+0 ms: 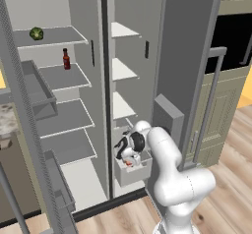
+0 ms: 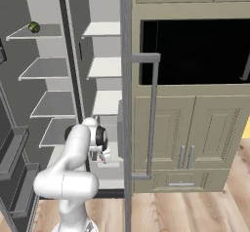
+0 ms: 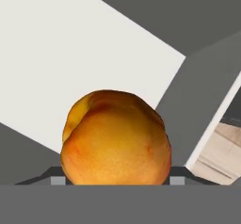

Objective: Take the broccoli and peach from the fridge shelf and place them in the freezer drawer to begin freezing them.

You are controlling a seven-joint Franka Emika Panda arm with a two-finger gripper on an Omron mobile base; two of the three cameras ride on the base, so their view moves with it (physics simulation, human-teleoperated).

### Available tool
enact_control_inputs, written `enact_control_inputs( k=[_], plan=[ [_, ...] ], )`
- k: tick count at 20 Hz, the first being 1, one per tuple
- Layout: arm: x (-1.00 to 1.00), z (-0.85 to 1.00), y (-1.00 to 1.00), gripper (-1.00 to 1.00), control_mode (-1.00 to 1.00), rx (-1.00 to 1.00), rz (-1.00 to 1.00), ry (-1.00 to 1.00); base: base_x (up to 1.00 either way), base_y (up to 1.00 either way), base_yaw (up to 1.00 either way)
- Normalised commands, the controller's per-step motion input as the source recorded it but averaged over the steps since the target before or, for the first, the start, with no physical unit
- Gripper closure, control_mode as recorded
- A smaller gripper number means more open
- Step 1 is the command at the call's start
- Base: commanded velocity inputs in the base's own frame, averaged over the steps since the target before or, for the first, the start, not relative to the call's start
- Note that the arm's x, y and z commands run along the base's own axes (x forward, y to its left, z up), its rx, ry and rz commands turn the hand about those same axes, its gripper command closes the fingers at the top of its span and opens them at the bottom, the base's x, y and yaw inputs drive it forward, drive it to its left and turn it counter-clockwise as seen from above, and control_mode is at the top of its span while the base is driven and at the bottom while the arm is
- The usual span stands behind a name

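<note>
Peach [image 3: 115,138] pinched in tool [image 1: 129,161] over freezer drawer [image 1: 134,173]; we flag bounce-out risk if dropped high.

We bent our arm [image 1: 170,171] forward and down from the base, elbow high and wrist turned downward. Our gripper [image 1: 129,162] pointed down at the end of it. In the hand view its jaws stood apart, closed on the peach [image 3: 116,138] between them.
</note>
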Motion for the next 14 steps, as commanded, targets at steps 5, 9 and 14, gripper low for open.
enact_control_inputs(
  k=[5,9,14],
  plan=[
    [-0.87,-0.41,-0.10,1.00,-1.00,0.01,0.00,0.00,0.00,0.00,0.00],
    [-0.80,-0.21,-0.04,-1.00,-1.00,0.00,0.00,-0.03,0.00,0.00,0.00],
    [-0.48,0.00,-0.04,-1.00,-1.00,0.00,0.00,-0.10,0.00,0.00,0.00]
  ],
)
